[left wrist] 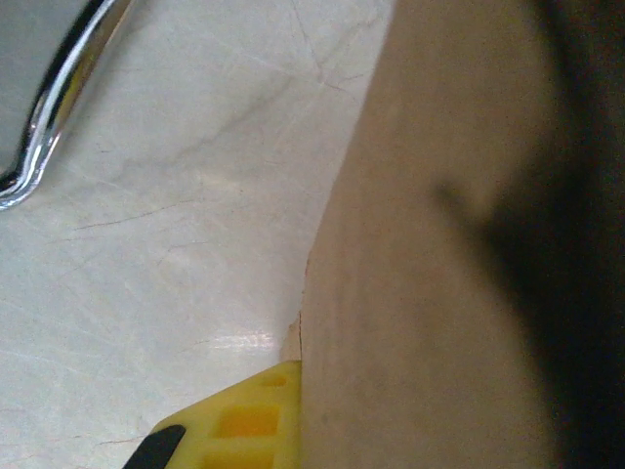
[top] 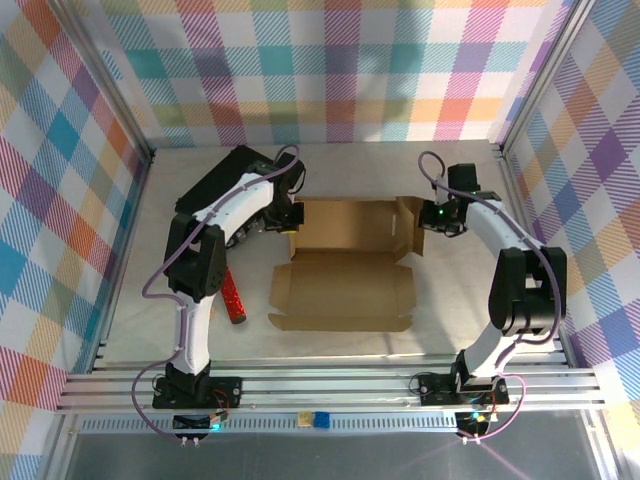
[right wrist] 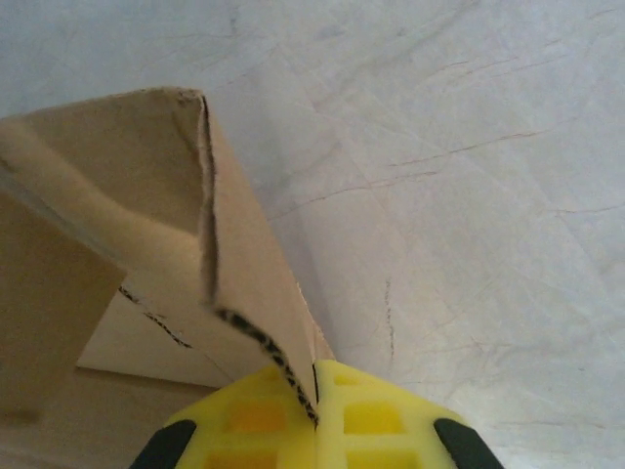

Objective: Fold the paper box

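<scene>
The paper box (top: 345,265), plain brown cardboard, lies half unfolded in the middle of the table, with its back panel and side flaps raised. My left gripper (top: 289,216) is at the box's back left corner. In the left wrist view one yellow finger (left wrist: 244,420) presses against a cardboard flap (left wrist: 430,293), which hides the other finger. My right gripper (top: 426,218) holds the raised right flap. Seen from the right wrist, both yellow fingers (right wrist: 371,420) of the right gripper (right wrist: 314,403) are pinched shut on that flap's corrugated edge (right wrist: 254,283).
A black flat case (top: 222,180) lies at the back left under the left arm, and its metal handle (left wrist: 59,88) curves close by the left gripper. A red stick (top: 234,297) lies left of the box. Aluminium rails (top: 330,385) cross the near edge.
</scene>
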